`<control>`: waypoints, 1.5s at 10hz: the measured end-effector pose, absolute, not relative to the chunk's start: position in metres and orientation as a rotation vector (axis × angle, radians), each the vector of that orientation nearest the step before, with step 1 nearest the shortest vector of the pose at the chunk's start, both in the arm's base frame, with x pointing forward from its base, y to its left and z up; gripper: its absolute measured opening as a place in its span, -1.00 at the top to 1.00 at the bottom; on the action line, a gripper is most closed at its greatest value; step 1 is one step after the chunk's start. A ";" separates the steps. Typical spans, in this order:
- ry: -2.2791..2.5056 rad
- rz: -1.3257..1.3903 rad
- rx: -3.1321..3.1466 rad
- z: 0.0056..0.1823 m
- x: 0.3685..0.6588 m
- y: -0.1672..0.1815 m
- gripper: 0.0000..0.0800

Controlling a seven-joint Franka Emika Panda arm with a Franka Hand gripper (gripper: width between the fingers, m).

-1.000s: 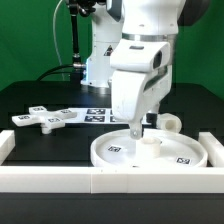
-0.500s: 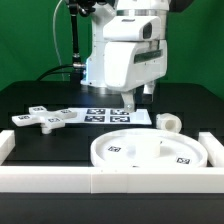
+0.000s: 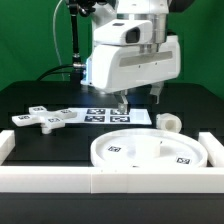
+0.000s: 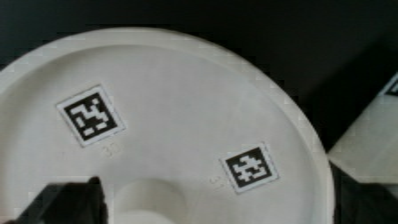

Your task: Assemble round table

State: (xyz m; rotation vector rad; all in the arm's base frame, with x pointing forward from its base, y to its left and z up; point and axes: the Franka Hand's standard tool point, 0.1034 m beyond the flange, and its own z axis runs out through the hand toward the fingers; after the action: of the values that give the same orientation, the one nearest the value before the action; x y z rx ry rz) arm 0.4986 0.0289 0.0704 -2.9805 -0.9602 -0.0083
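The round disc (image 3: 150, 150) lies flat inside the front rail, with a raised hub at its middle. It fills the wrist view (image 4: 160, 120), where two square tags and the hub (image 4: 178, 205) show. The short post (image 3: 170, 123) lies to the exterior view's right, behind the disc. The cross-shaped piece (image 3: 45, 118) lies at the exterior view's left. My gripper (image 3: 138, 98) hangs open and empty above the disc's far edge, its fingers spread and clear of every part. In the wrist view the fingers are dark blurs to either side of the hub.
The marker board (image 3: 110, 113) lies flat behind the disc, under the gripper. The white border rail (image 3: 110, 180) runs along the front, with short arms at both sides (image 3: 215, 150). The robot's base stands at the back.
The gripper was down at the disc's hub a second ago. It has risen and moved back above the disc's far edge. The disc has not moved.
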 end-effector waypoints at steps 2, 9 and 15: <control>-0.505 0.010 -3.073 0.066 0.491 0.045 -0.62; 0.019 0.002 -3.090 0.064 0.488 0.086 -0.62; 0.044 0.063 -3.081 0.048 0.476 0.090 -0.62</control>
State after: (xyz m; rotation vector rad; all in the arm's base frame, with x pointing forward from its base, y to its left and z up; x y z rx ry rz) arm 0.4758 0.0896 0.0480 -3.0809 0.0444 0.0634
